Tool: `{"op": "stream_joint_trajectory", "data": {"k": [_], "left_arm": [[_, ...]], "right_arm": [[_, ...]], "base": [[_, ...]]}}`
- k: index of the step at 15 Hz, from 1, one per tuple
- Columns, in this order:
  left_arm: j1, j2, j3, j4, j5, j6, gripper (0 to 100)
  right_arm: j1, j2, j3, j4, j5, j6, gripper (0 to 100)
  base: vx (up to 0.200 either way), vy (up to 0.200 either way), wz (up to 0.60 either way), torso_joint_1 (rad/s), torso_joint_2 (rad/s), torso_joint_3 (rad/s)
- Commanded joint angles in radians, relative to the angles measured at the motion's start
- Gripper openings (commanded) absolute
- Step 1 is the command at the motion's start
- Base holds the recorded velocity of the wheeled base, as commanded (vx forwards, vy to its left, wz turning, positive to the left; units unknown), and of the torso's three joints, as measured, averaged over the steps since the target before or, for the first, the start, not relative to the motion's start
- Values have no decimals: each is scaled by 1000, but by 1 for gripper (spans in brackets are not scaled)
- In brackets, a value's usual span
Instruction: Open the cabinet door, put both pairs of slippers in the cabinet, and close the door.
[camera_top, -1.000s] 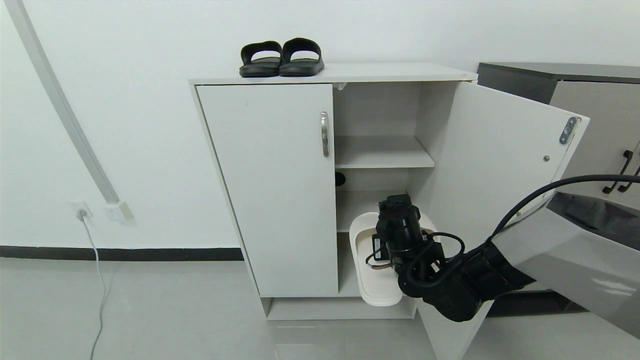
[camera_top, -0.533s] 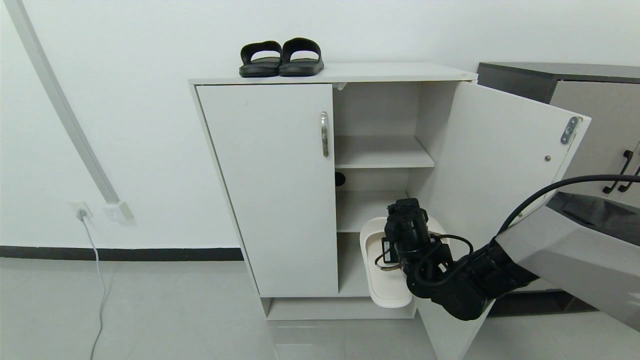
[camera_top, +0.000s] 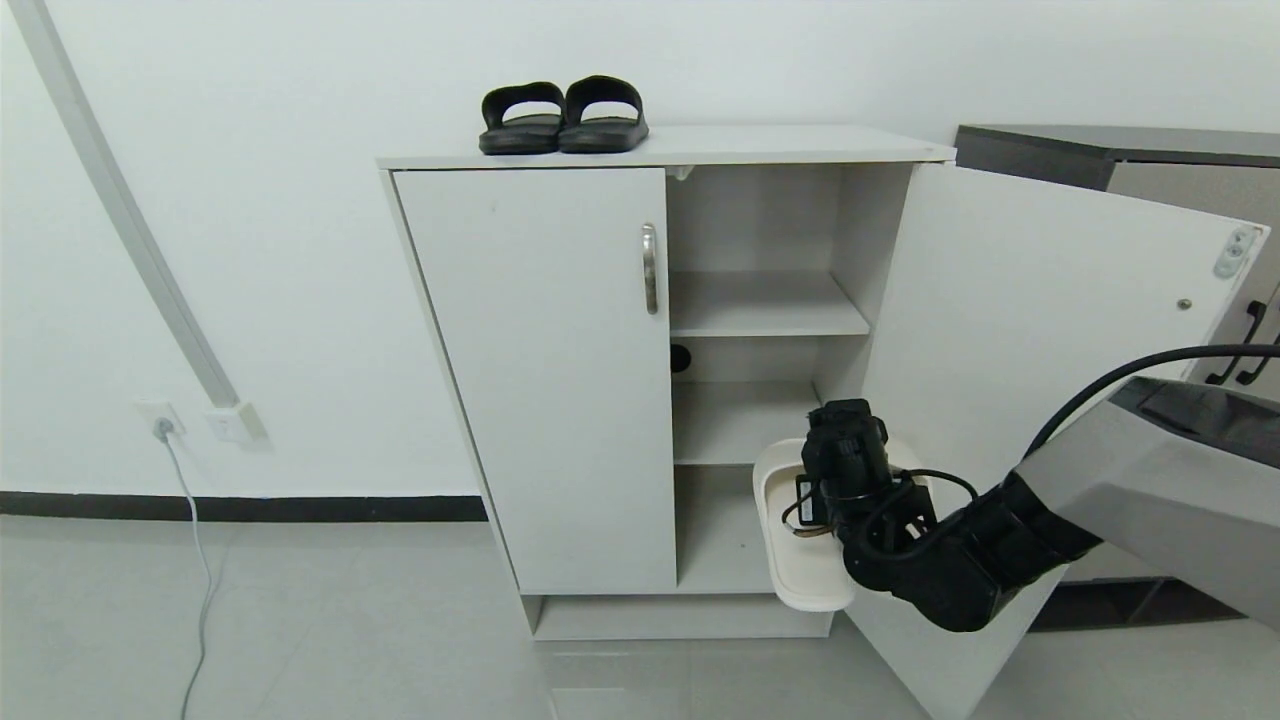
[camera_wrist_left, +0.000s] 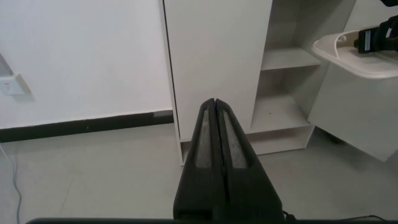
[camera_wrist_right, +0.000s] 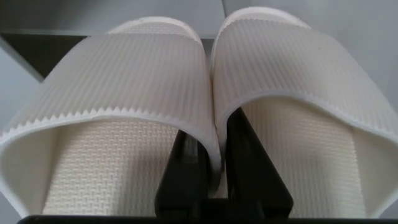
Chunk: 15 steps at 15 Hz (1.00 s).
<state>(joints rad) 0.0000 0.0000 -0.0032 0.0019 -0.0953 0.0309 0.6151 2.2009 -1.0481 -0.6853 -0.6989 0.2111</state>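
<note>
The right gripper (camera_top: 843, 445) is clamped on the touching straps of the white slippers (camera_top: 800, 570). It holds the pair side by side, low and just in front of the cabinet's (camera_top: 650, 145) open right half. The right door (camera_top: 1030, 300) stands open and the left door (camera_top: 540, 380) is shut. The black slippers (camera_top: 563, 118) sit on the cabinet top, toward its left. The left gripper (camera_wrist_left: 214, 124) is pressed closed and empty above the floor (camera_wrist_left: 93, 174).

Black right pincer (camera_wrist_right: 212, 152), looped cables (camera_top: 870, 525), grey shell (camera_top: 1180, 470)
</note>
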Motion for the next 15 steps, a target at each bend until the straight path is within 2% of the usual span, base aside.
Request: {"op": "stream_joint_trajectory", "data": {"k": [1,7,9,11,15], "left_arm": [[0,2,0,0,0,0,0],[0,2,0,0,0,0,0],[0,2,0,0,0,-2,0],[0,2,0,1,0,-2,0],[0,2,0,0,0,0,0]], "right_arm": [[2,-9,13,-8,3,1,0],[25,-9,8,-26,12,1,0],[57,-7,7,-51,47,1,0],[101,8,-29,-54,55,1,0],[133,63,-125,-45,53,31,0]], "base": [[0,0,0,0,0,0],[0,0,0,0,0,0],[0,0,0,0,0,0],[0,0,0,0,0,0],[0,0,0,0,0,0]]}}
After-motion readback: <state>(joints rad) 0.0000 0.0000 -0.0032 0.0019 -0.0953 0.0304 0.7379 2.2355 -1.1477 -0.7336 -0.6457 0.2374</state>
